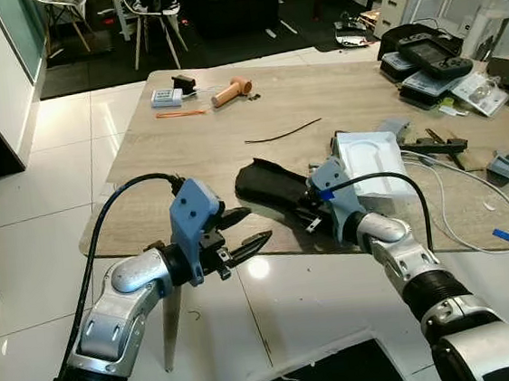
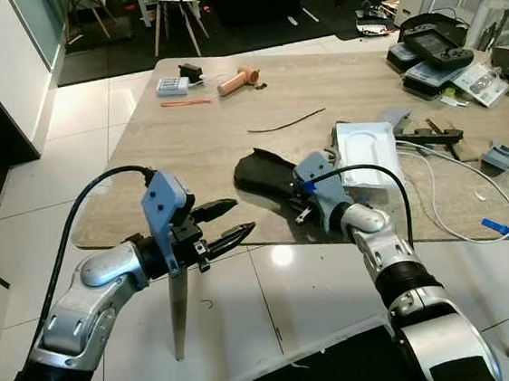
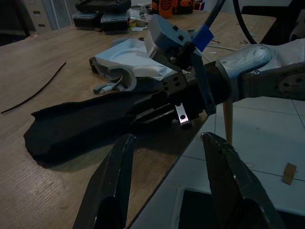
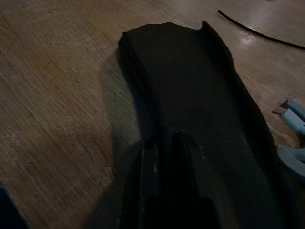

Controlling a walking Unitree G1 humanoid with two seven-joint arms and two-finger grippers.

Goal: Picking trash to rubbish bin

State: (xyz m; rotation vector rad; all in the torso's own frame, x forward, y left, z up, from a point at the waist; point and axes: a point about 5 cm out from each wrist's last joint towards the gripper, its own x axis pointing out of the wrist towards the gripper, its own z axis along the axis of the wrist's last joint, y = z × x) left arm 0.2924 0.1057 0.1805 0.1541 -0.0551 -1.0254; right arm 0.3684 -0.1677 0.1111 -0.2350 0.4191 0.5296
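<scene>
right gripper (image 1: pixel 304 211) pinching a black foam scrap (image 1: pixel 268 187) at the table (image 1: pixel 187 152) front edge.
the scrap lies flat on the wood, a white tray (image 1: pixel 370 165) just at its 3 o'clock. left gripper (image 1: pixel 245 231) hovers off the edge at the scrap's 7 o'clock, fingers (image 3: pixel 109 191) spread wide, empty.

- black sheet (image 1: pixel 268 187) lies on the table (image 1: pixel 187 152), near its front edge
- white tray (image 1: pixel 370 165) sits just to its right
- right gripper (image 1: pixel 309 210) is on the sheet's near end
- left gripper (image 1: pixel 243 230) hangs off the front edge, left of the sheet
</scene>
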